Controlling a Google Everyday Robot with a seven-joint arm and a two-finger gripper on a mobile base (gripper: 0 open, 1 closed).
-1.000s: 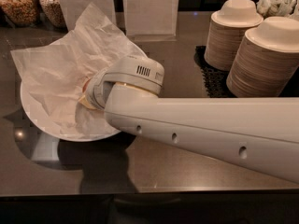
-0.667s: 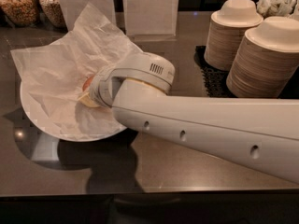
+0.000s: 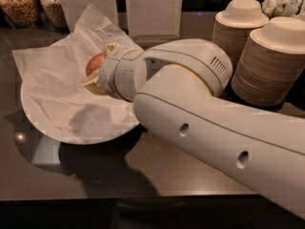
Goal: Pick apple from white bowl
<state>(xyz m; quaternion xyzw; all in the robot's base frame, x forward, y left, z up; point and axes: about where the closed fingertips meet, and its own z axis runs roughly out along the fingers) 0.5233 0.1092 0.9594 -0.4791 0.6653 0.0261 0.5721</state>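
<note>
The white bowl point(image 3: 29, 114) sits at the left of the dark counter, lined with crinkled white paper point(image 3: 52, 80). My gripper point(image 3: 101, 66) is over the bowl's right half, at the end of the thick white arm point(image 3: 214, 128) that comes in from the lower right. Its beige fingertips point(image 3: 91, 86) sit above and below the red-orange apple point(image 3: 94, 63) and close on it. Only the apple's left side shows; the wrist hides the rest. The apple hangs a little above the paper, and a shadow lies on the paper below it.
Two tall stacks of beige paper bowls point(image 3: 279, 63) stand at the right, close behind the arm. White upright holders point(image 3: 153, 8) stand at the back. Jars of snacks point(image 3: 19, 4) are at the back left. The counter's front edge runs along the bottom.
The wrist has risen and turned, lifting the apple off the paper. The apple is now more exposed at the gripper's left side, and a shadow shows on the paper beneath.
</note>
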